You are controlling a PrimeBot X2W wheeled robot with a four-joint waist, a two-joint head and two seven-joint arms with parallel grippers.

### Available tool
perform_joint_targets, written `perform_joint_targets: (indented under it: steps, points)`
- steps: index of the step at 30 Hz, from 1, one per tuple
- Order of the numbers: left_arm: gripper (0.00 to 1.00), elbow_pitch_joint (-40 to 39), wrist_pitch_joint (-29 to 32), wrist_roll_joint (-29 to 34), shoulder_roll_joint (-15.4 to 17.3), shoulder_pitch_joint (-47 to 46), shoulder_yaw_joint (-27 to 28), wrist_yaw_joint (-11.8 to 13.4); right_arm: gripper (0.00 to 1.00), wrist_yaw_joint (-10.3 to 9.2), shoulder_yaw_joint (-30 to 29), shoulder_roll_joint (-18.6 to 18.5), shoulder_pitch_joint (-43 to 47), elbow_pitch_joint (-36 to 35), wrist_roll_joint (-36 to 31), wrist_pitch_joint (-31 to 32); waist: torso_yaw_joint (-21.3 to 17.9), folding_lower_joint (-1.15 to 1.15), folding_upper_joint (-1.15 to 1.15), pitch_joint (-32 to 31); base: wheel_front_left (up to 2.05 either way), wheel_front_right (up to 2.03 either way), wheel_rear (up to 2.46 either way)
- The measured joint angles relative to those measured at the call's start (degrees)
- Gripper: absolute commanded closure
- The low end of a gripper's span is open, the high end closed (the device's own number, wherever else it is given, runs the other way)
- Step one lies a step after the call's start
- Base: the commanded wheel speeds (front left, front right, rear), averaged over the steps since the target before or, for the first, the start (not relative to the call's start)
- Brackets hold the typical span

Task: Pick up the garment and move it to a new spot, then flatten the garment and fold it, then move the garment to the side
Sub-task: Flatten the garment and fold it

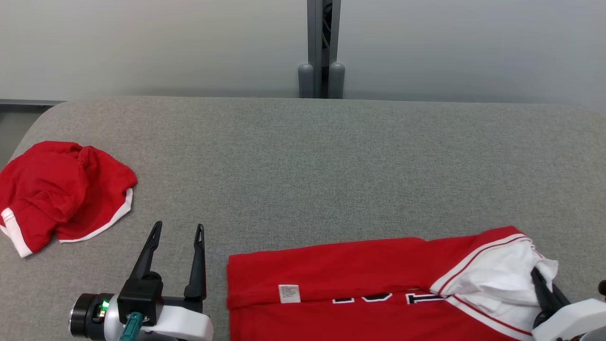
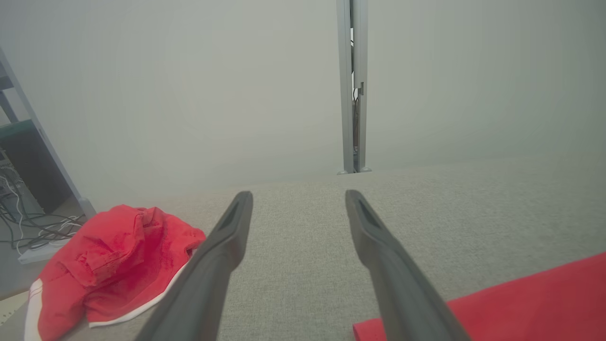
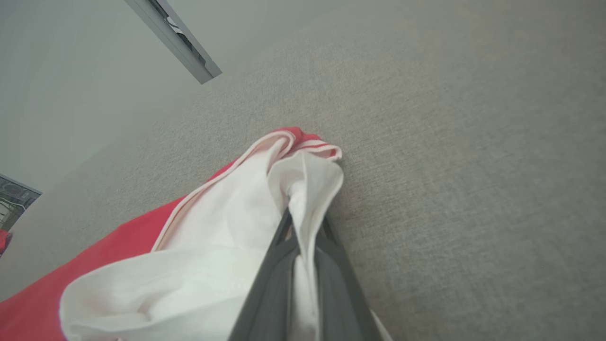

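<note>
Right wrist view: the right gripper [image 3: 303, 222] has its fingers [image 3: 265, 293] clenched on a white fold [image 3: 227, 222], the cloth pinched between them and bunched up around the tips; the fold is part of the jersey [image 1: 341, 265], red with white trim, which lies spread on the table [image 1: 331, 156] at five o'clock in the head view, a label [image 1: 289, 293] showing; the left gripper [image 1: 179, 228], at seven o'clock, is released, its fingers spread over bare table and grasping nothing, just beside the jersey's edge; a crumpled red heap [image 1: 61, 189] lies at nine o'clock, well apart.
</note>
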Motion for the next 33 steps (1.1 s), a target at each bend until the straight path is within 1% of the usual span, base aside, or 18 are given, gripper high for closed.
perform_joint_targets:
  steps: [7, 12, 16, 18, 21, 26, 28, 33]
  points:
    - [0.0, 0.46, 0.0, 0.03, 0.0, -0.01, 0.1, -0.49, 1.0, 0.0, -0.62, -4.55, -1.8, 3.66, 0.18, 0.0, 0.33, 0.0, 0.0, -0.6, 0.0, 0.0, 0.0]
    - [0.0, 0.69, 0.0, 0.09, 0.0, 0.08, 0.31, -0.68, 1.0, -0.01, 0.93, -4.91, -2.23, 2.34, 0.21, 0.0, 0.41, 0.0, 0.0, -1.19, 0.0, 0.0, 0.0]
    - [0.0, 1.22, 0.0, 0.09, -0.02, 0.23, 0.38, -0.77, 1.0, -0.01, 3.85, -4.68, -1.48, -0.31, 2.18, 0.0, 0.11, 0.0, 0.0, -1.92, 0.0, 0.0, 0.0]
    - [0.0, 1.29, 0.0, 0.08, -0.01, 0.35, 0.45, -0.77, 1.0, -0.02, 4.45, -4.24, -1.14, -2.45, 4.69, 0.09, -0.09, 0.0, 0.0, -2.36, 0.0, 0.0, 0.0]
    - [0.0, 1.42, 0.0, 0.02, -0.01, 0.68, 0.53, -0.77, 1.0, -0.03, 5.2, -3.44, -0.2, -7.59, 9.22, 1.64, -0.48, 0.0, 0.0, -2.97, 0.0, 0.0, 0.0]
    - [0.0, 1.66, 0.0, -0.46, -0.01, 1.21, 0.38, -0.67, 1.0, -0.07, 6.34, -3.28, 1.37, -15.13, 15.04, 4.2, -1.13, 0.0, 0.0, -3.93, 0.0, 0.0, 0.0]
    - [0.0, 1.79, 0.0, -0.55, -0.03, 1.24, 0.32, -0.65, 1.0, -0.08, 5.71, -2.33, 2.3, -17.36, 18.71, 5.19, -1.31, 0.0, 0.0, -4.25, 0.0, 0.0, 0.0]
    - [0.0, 1.69, 0.0, -1.24, -0.03, 1.27, 0.35, -0.08, 1.0, -0.08, 5.75, 0.82, 4.18, -24.18, 24.79, 8.31, -1.5, 0.0, 0.0, -4.64, 0.0, 0.0, 0.0]
